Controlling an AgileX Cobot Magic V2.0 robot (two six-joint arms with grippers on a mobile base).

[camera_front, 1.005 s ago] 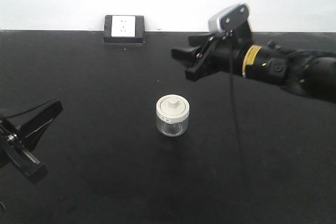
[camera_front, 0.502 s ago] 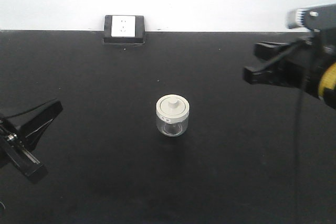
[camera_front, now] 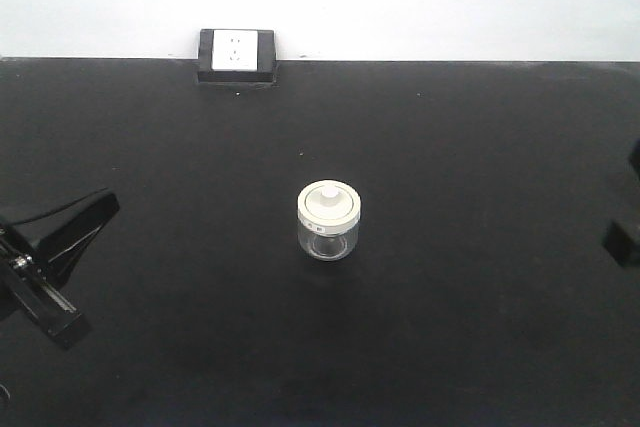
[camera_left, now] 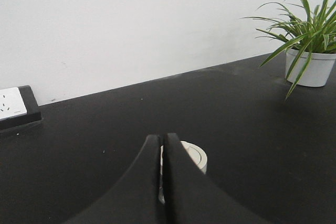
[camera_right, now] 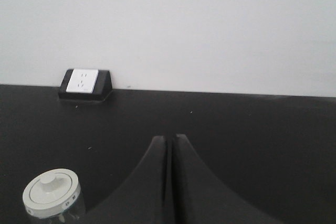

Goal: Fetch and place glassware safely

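The glassware [camera_front: 328,219], a small squat clear jar with a cream-white knobbed lid, stands upright in the middle of the black table [camera_front: 480,147]. My left gripper [camera_front: 103,204] is low at the left edge, shut and empty, well apart from the jar. In the left wrist view its shut jaws [camera_left: 161,138] hide most of the jar [camera_left: 195,156]. My right gripper [camera_right: 169,139] is shut with nothing in it, and the jar [camera_right: 52,192] sits to its lower left. Only a dark bit of the right arm [camera_front: 624,243] shows at the front view's right edge.
A black wall-socket block [camera_front: 236,54] sits at the table's far edge against the white wall, and shows again in the right wrist view [camera_right: 85,83]. A potted green plant [camera_left: 311,51] in a white pot stands on the table in the left wrist view.
My right arm has drawn back to the right, from beyond the jar to almost out of the front view. The jar and the left gripper have not moved.
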